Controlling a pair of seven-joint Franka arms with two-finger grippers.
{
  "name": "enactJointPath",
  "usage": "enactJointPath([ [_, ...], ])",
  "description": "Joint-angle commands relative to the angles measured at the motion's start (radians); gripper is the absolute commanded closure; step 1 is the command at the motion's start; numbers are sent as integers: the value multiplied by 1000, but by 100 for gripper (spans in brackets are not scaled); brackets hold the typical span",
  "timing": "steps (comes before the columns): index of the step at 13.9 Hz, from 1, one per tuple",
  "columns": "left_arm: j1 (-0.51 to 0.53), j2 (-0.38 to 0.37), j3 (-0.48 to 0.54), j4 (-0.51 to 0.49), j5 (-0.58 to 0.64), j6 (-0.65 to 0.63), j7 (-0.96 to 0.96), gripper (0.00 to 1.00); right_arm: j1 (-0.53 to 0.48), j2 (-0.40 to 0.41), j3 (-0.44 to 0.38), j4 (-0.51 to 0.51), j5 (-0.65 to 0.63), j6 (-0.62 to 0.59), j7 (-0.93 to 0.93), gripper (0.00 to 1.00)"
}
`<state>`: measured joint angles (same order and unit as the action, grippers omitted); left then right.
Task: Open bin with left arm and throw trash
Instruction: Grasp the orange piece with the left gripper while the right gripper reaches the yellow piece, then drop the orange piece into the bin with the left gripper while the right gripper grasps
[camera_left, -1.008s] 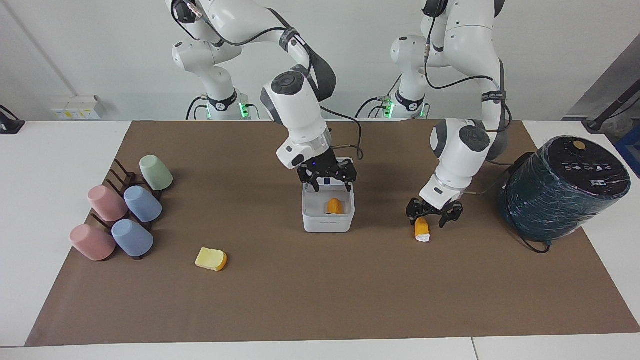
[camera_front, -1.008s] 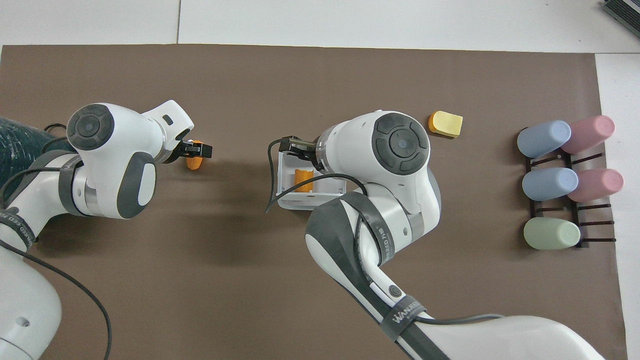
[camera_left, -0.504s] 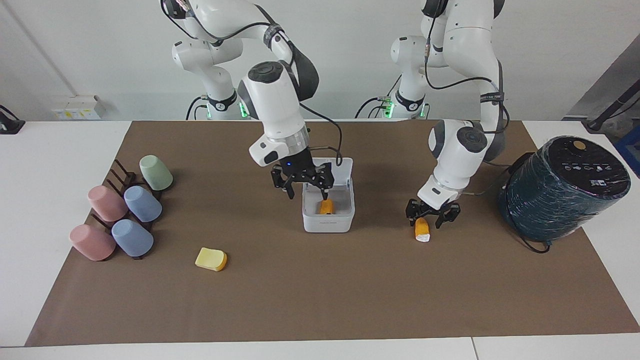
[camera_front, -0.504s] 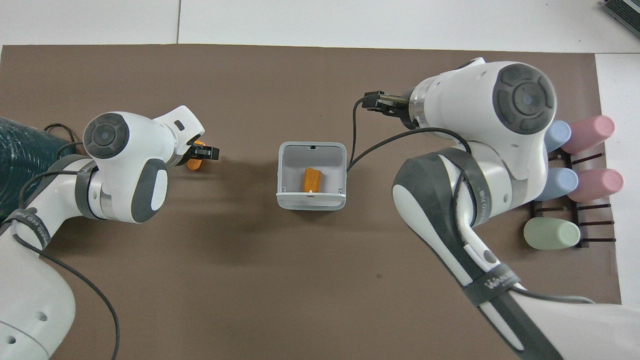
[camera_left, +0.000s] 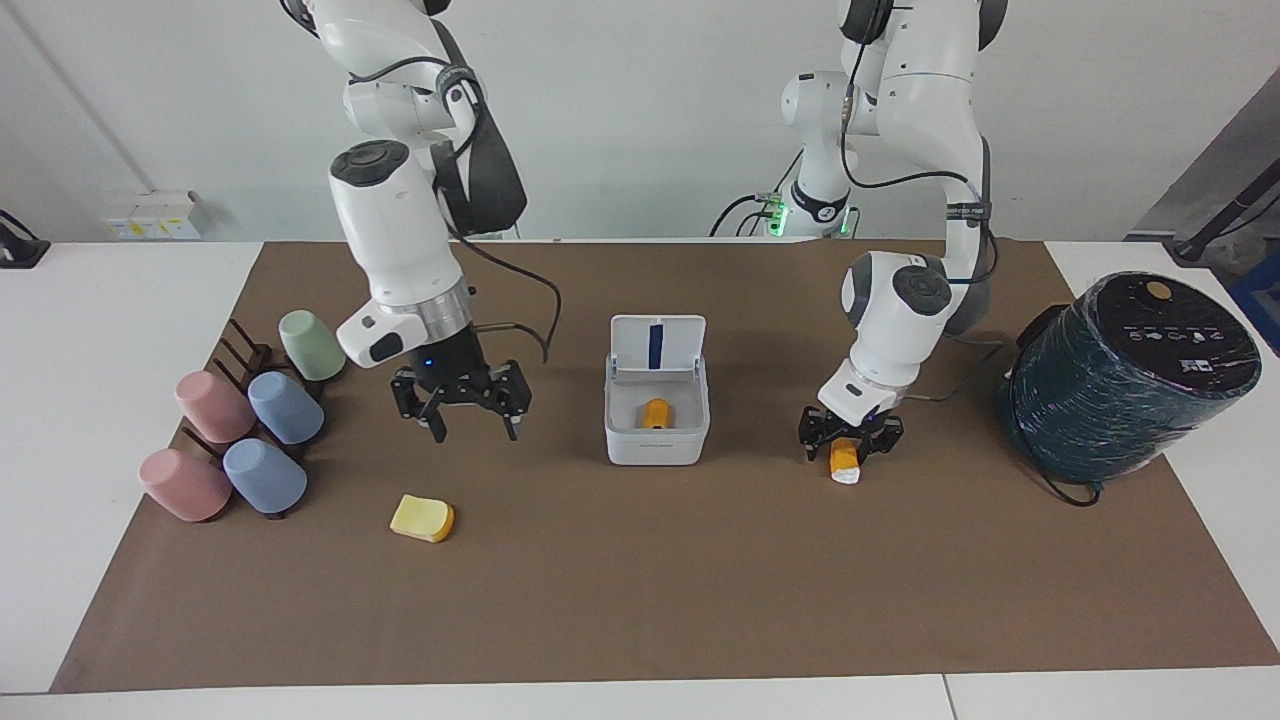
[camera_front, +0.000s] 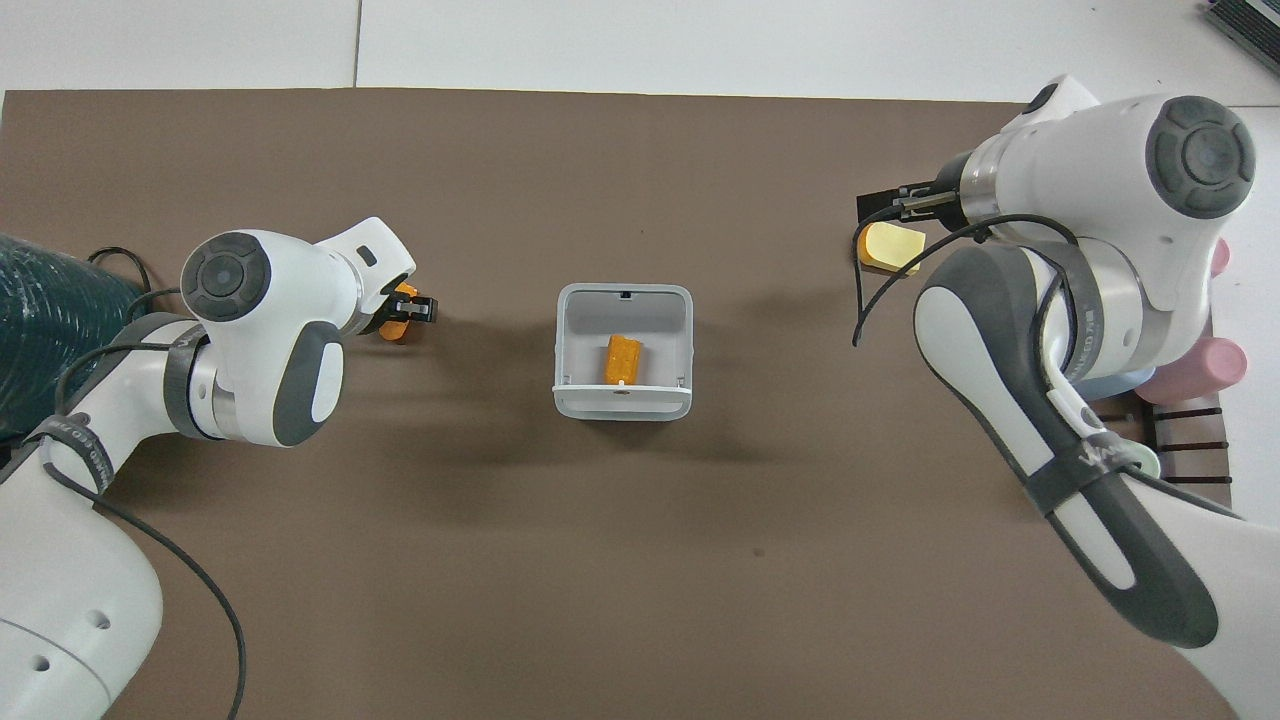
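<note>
With the bin (camera_left: 656, 420) open and one orange stub (camera_left: 654, 413) inside, my left hand (camera_left: 850, 442) is down around a second stub (camera_left: 845, 459), grip unclear, while my right hand (camera_left: 462, 405), spread wide, hovers near the yellow slice (camera_left: 422, 518).

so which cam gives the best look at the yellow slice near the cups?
The facing view: the yellow slice lies fully exposed on the mat, orange crust visible, with the right gripper raised above the slice. In the overhead view the slice is partly covered by the right arm's cable and gripper.

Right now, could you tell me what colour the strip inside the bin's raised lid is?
Blue; the strip shows best in the facing view.
</note>
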<state>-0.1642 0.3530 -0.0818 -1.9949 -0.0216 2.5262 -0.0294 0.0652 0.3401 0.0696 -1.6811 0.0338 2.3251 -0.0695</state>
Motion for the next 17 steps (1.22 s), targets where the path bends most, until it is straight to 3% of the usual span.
enactJointPath([
  [1, -8, -6, 11, -18, 8, 17, 9, 73, -33, 55, 16, -6, -17, 81, -122, 0],
  [2, -8, -6, 11, -16, 6, 17, 9, 90, -34, 75, 16, -6, -17, 107, -139, 0],
  [3, -6, -6, 11, -7, 8, 13, 9, 100, -38, 89, 16, -5, -18, 124, -147, 0],
  [5, -9, -3, 11, 33, 6, -19, 5, 100, -48, 149, 16, 0, -18, 199, -264, 0],
  [8, -14, 9, 7, 210, 3, -250, -17, 100, -51, 192, 16, -2, -18, 198, -401, 0],
  [12, -113, -8, 7, 333, 3, -459, -176, 100, -79, 194, 21, -11, 0, 120, -674, 0],
  [16, -233, -20, 4, 407, -3, -570, -384, 100, -82, 201, 22, -20, 1, 120, -748, 0],
  [17, -270, -20, 2, 421, -4, -575, -449, 100, -82, 206, 22, -22, 4, 120, -754, 5],
])
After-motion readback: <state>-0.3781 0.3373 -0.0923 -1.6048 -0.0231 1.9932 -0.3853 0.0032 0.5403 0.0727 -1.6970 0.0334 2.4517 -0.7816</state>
